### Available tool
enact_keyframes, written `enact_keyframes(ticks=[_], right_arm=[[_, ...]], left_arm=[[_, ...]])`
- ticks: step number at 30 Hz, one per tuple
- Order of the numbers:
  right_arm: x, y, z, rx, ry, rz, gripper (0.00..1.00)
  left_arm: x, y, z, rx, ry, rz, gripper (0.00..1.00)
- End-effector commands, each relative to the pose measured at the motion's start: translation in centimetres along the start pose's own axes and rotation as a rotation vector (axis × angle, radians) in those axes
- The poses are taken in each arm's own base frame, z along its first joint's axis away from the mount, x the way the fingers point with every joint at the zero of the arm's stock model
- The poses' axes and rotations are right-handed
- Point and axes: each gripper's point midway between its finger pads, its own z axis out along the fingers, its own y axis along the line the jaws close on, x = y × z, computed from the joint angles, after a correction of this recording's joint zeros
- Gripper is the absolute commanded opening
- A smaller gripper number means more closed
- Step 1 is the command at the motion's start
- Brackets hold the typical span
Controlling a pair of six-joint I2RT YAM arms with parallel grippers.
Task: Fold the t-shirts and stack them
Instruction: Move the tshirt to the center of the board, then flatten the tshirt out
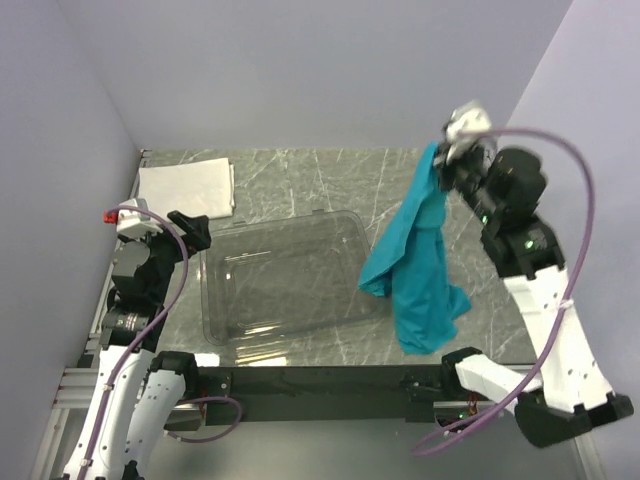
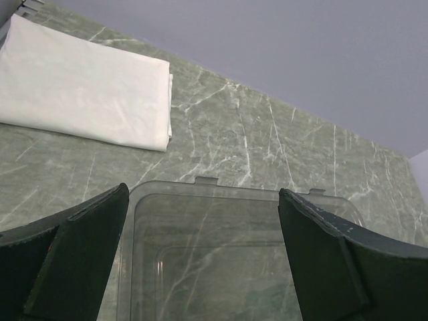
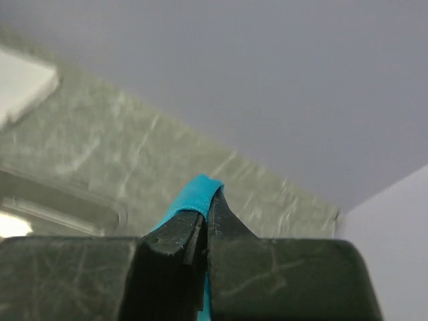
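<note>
A teal t-shirt (image 1: 415,262) hangs in long folds from my right gripper (image 1: 440,160), which is raised at the back right and shut on the cloth's top edge. Its lower end rests on the table by the bin's right side. In the right wrist view a strip of teal t-shirt (image 3: 194,195) pokes up between the closed fingers of my right gripper (image 3: 207,217). A folded white t-shirt (image 1: 187,188) lies flat at the back left, and the left wrist view shows this white t-shirt (image 2: 83,87) too. My left gripper (image 1: 190,230) is open over the bin's left rim, holding nothing; its fingers (image 2: 80,261) stand wide apart.
A clear plastic bin (image 1: 285,275) sits on the marble table (image 1: 300,170) between the arms, seen below the left gripper as the bin (image 2: 214,254). Lavender walls close in on the left, back and right. A black rail (image 1: 320,380) runs along the near edge.
</note>
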Motion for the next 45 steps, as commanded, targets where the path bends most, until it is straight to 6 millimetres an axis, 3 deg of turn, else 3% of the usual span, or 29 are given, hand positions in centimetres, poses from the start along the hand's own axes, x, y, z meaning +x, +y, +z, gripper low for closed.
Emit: enact_keyframes(ticks=[1,3,4,7,10,13,16,18,20,25,27,28,30,31,33,34,36,37,38,39,45], right_arm=[[6.5,2.7,-2.1,-0.102,0.061,-0.056,0.0],[9.0,4.0,-4.1,-0.146,0.063,-0.103,0.0],[12.4,5.1,-5.1,-0.177,0.108,-0.14,0.0],[19.1,8.0,-7.1,-0.285,0.237,-0.157,0.0],[24.5,9.8,-9.2,-0.353,0.368,-0.167,0.0],[28.2,10.7,-11.3,-0.397,0.478,-0.175,0.0],[30.2,9.9,-12.8,-0.34,0.563,-0.171,0.0],[30.7,9.3,-12.9,-0.295,0.585,-0.158,0.47],[30.0,8.8,-12.7,-0.268,0.571,-0.149,0.86],[25.6,10.4,-10.0,-0.371,0.449,-0.044,0.88],[23.4,12.5,-9.0,-0.492,0.383,0.043,0.89],[23.7,13.8,-8.4,-0.564,0.409,0.094,0.89],[21.7,15.4,-7.5,-0.654,0.389,0.196,0.89],[22.5,15.9,-6.4,-0.671,0.443,0.247,0.89],[21.0,15.6,-4.1,-0.63,0.452,0.34,0.89],[22.1,15.6,-2.6,-0.612,0.499,0.381,0.88],[21.0,15.0,0.1,-0.55,0.509,0.425,0.87],[23.3,15.0,1.8,-0.507,0.597,0.441,0.85],[24.2,15.1,2.5,-0.487,0.652,0.455,0.82],[25.4,14.7,4.5,-0.426,0.714,0.47,0.81],[30.6,14.0,8.0,-0.289,0.882,0.443,0.81]], left_arm=[[-0.6,-0.8,0.3,0.038,-0.024,0.014,0.99],[-0.7,-0.7,0.3,0.034,-0.022,0.022,0.99],[-0.7,-0.7,0.2,0.03,-0.019,0.025,0.99],[-0.8,-0.7,0.3,0.028,-0.018,0.033,0.99],[-0.9,-0.8,0.6,0.033,-0.018,0.034,0.99],[-0.9,-1.0,0.8,0.041,-0.014,0.032,0.99],[-0.8,-1.1,0.9,0.044,-0.009,0.03,0.99],[-0.8,-1.1,1.0,0.045,-0.007,0.029,0.99],[-0.6,-1.1,1.1,0.046,-0.003,0.026,0.99],[-0.6,-1.4,1.4,0.06,0.001,0.028,0.99],[-0.7,-1.5,1.4,0.064,-0.001,0.027,0.99],[-0.8,-1.6,1.3,0.067,-0.001,0.027,0.99],[-0.9,-1.7,1.2,0.068,-0.002,0.026,0.99],[-0.8,-1.6,1.1,0.066,-0.002,0.024,0.99],[-0.9,-1.7,0.9,0.069,-0.003,0.015,0.99],[-0.8,-1.7,0.7,0.069,-0.001,0.01,0.99],[-0.7,-1.6,0.5,0.068,-0.001,-0.005,0.99],[-0.6,-1.6,0.3,0.069,-0.002,-0.008,0.99],[-0.5,-1.5,0.2,0.063,-0.002,-0.017,0.99],[-0.5,-1.5,0.2,0.064,-0.003,-0.023,0.99],[-0.3,-1.2,-0.3,0.05,0.006,-0.035,1.0]])
